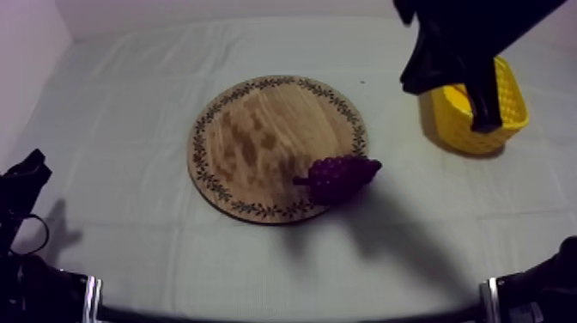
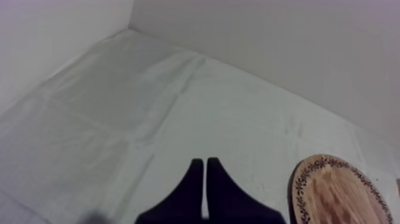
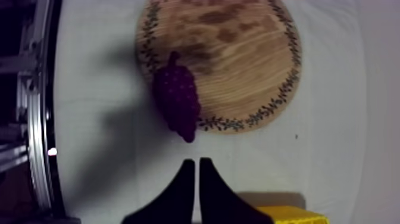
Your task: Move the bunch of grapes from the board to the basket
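Observation:
The purple bunch of grapes (image 1: 342, 177) lies on the near right rim of the round wooden board (image 1: 258, 129), its tip hanging over onto the cloth. My right gripper (image 1: 486, 123) hangs over the yellow basket (image 1: 512, 116), well right of the grapes. From the right wrist, its fingers (image 3: 196, 161) lie together as a narrow wedge with nothing held, a short way from the tip of the grapes (image 3: 177, 101) on the board (image 3: 238, 53), with the basket (image 3: 291, 213) beside them. My left gripper (image 2: 205, 161) is shut on nothing and rests low at the table's left (image 1: 26, 176).
The basket stands at the right of the table, apart from the board. Bare cloth spreads left of the board and in front of it. In the left wrist view, the board's rim (image 2: 339, 190) lies off to one side of the fingers.

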`<state>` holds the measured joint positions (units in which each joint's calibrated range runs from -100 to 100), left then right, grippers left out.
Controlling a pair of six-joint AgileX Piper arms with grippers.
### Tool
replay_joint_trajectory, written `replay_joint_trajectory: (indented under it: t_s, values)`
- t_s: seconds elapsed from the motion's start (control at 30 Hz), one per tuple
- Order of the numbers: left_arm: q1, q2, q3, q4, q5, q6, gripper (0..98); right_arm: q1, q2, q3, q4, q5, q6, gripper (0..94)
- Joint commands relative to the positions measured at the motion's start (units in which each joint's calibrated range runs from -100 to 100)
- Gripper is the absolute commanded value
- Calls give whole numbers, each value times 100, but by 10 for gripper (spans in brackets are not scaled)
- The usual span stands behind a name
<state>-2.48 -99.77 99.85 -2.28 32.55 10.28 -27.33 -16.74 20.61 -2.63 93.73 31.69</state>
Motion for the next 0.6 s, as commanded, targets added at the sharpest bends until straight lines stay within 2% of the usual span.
replay_joint_trajectory:
  t_s: [0.0, 0.17, 0.27, 0.37, 0.57]
  values:
    - [-1, 3, 4, 1, 3, 0, 0, -69, -22, 111, 44, -13, 89, 122]
    - [-1, 3, 4, 1, 3, 0, 0, -52, -113, 263, 163, 38, 292, 573]
    - [-1, 3, 4, 1, 3, 0, 0, -173, -132, 328, 352, 97, 316, 786]
    - [-1, 3, 4, 1, 3, 0, 0, -235, -108, 359, 436, 81, 346, 876]
    - [-1, 3, 4, 1, 3, 0, 0, -256, 150, 425, 412, -30, 379, 913]
